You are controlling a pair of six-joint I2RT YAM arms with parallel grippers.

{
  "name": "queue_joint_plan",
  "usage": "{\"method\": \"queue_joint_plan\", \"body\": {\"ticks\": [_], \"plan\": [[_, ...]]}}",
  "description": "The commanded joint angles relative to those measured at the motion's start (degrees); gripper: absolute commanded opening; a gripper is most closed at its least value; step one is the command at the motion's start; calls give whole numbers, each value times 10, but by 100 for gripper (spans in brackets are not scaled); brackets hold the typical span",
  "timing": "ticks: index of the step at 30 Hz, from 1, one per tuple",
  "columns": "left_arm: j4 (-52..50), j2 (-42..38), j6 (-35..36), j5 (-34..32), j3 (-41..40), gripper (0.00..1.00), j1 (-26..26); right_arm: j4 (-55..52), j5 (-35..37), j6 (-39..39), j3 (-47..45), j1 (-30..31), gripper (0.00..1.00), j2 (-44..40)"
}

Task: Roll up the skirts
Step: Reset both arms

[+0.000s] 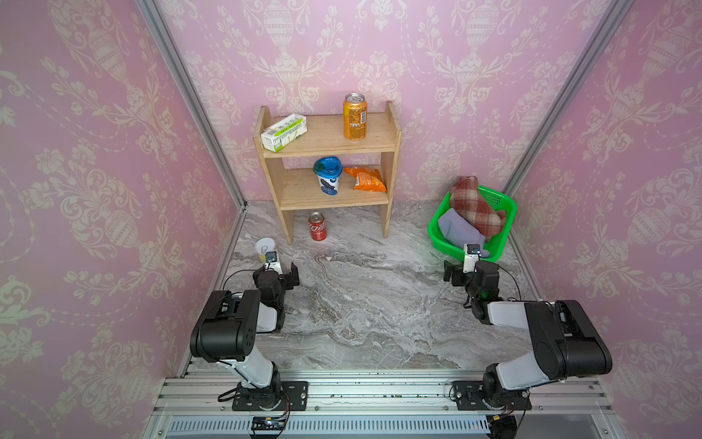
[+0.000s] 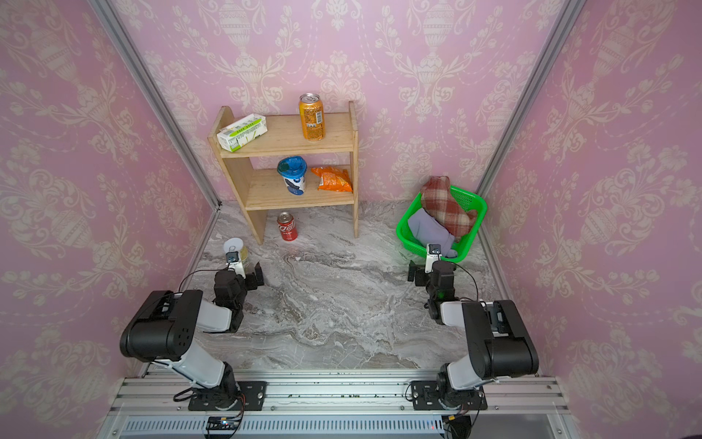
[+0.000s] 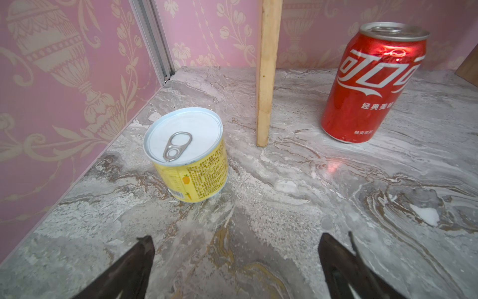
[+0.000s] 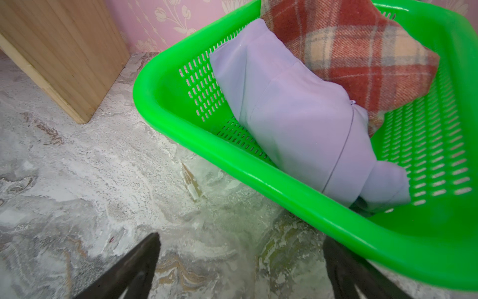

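Observation:
In both top views, two skirts lie bundled in a green basket at the back right. The lavender-grey skirt is the nearer one. The plaid skirt lies behind it, and one end sticks up over the far rim. My right gripper is open just short of the basket's near rim and holds nothing. My left gripper is open over bare table at the left, far from the basket.
A yellow pull-tab tin stands just ahead of the left gripper, near the left wall. A red cola can stands by the foot of a wooden shelf holding a tissue box, an orange can, a cup and a snack bag.

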Motion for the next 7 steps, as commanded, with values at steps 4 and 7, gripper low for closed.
{"method": "queue_joint_plan", "body": {"ticks": [4,7], "plan": [[-5,1,3,19,20,99,-5,12,-11,-3,3,1,100,0],[-15,-1,3,16,23,99,-5,13,-11,-4,3,1,100,-1]]}}
